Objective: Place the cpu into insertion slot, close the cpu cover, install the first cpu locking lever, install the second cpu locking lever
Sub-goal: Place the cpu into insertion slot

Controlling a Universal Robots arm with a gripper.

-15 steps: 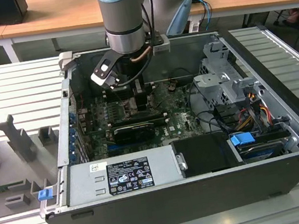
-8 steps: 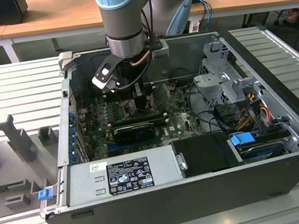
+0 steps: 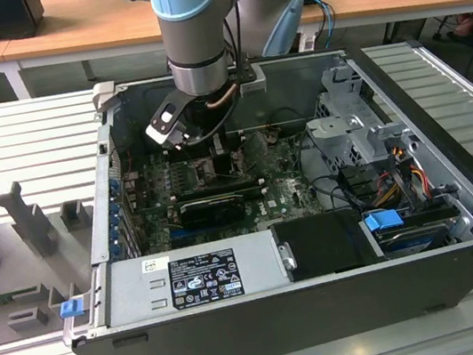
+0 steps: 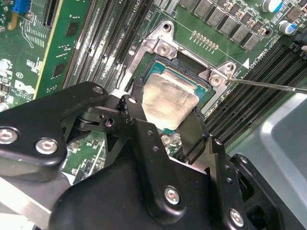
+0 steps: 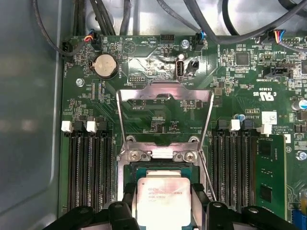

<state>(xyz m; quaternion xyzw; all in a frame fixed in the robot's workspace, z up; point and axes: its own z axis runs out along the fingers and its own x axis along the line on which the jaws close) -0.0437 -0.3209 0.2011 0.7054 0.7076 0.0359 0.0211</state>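
In the computer case (image 3: 268, 321), on the motherboard (image 5: 230, 76), the gripper (image 4: 165, 114) pinches the cpu (image 4: 170, 98) by opposite edges over the insertion slot (image 5: 144, 167). The cpu cover (image 5: 144, 91) is swung open, just beside the slot.

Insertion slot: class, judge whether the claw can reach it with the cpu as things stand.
Probably yes: the cpu cover is swung back, and the claw holds the cpu over the open insertion slot.
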